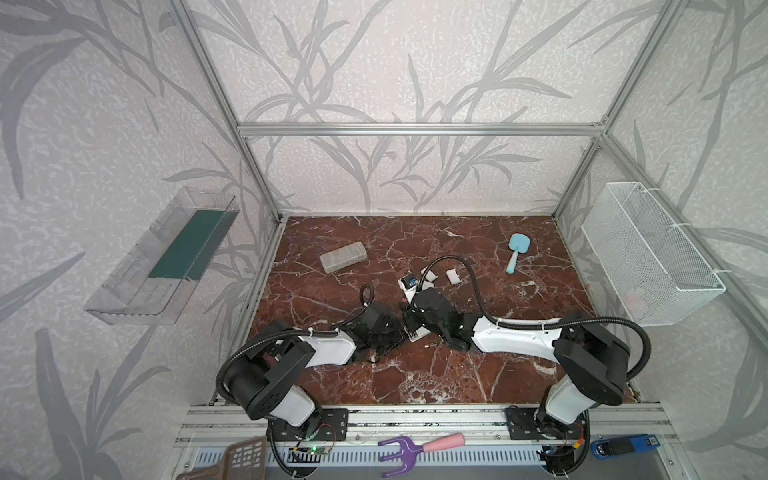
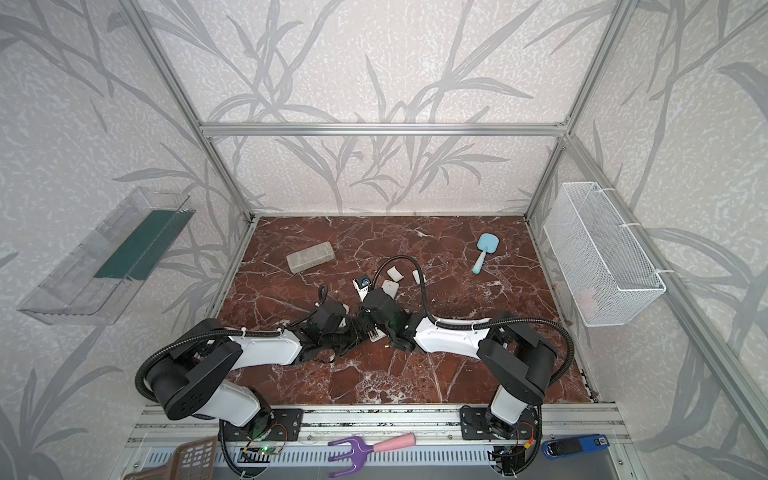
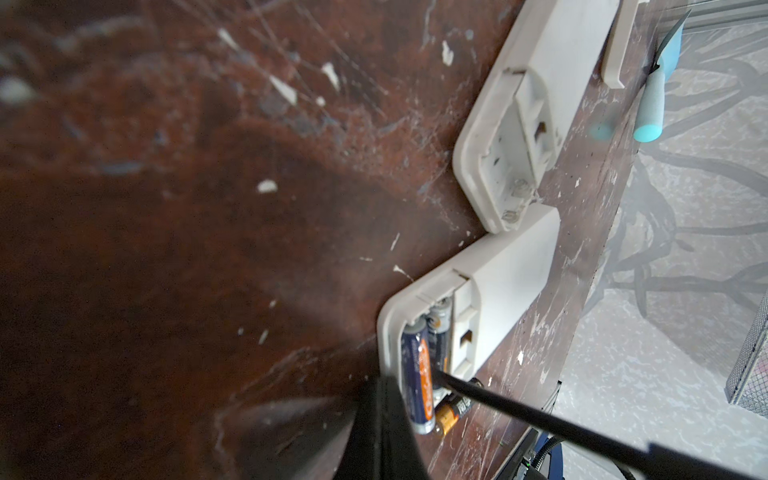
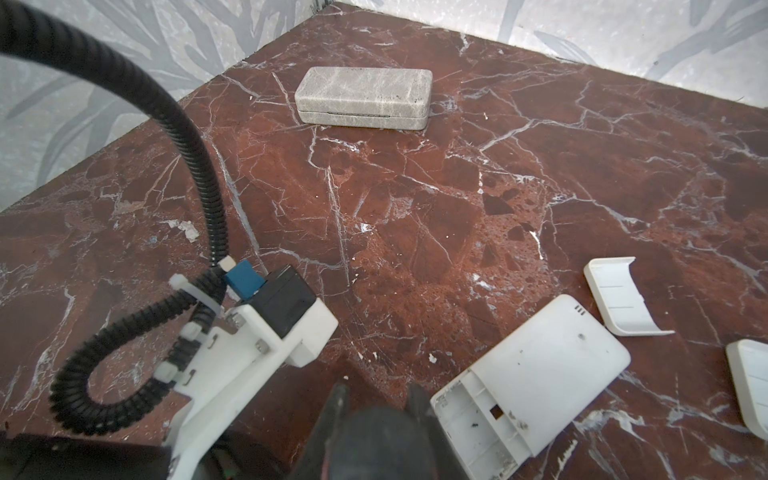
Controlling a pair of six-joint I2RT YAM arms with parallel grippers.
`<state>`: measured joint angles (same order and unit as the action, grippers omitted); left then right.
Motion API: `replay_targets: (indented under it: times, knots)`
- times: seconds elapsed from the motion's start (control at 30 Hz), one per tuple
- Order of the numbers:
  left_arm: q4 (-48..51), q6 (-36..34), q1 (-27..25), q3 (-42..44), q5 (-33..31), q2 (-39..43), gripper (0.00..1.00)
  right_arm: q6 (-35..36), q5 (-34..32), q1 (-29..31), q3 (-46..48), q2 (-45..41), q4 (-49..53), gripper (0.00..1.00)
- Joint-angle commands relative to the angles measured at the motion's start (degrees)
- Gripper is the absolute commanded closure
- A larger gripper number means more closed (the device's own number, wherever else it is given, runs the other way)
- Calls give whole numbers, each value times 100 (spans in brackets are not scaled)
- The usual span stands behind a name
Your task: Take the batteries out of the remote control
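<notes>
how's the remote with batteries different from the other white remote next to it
The loaded remote holds two blue batteries; the other remote has an empty bay with bare springs. A screwdriver tip pokes into the loaded remote's bay, not the other remote's. Both are white, back up, covers off.

Batteries (image 3: 417, 374) in remote (image 3: 511, 266): orange lettering, blurred, unreadable. Loose battery (image 3: 455, 409) beside remote: white Chinese characters, too small to read.
</notes>
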<state>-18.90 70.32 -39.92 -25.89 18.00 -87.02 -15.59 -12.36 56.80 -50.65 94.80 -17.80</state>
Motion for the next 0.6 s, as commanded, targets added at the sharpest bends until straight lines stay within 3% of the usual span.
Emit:
replay_targets:
  times: [0.0,0.27,0.57]
  knots:
    - [312,23,6,-48,-83,-126,95,-410,58,16,126,-59,-51,100]
    - [268,-31,37,-126,-40,-245,95,-1585,331,-356,625,-111,-474,100]
    - [196,-63,90,-132,-70,-361,95,-2404,658,-642,883,-85,-884,100]
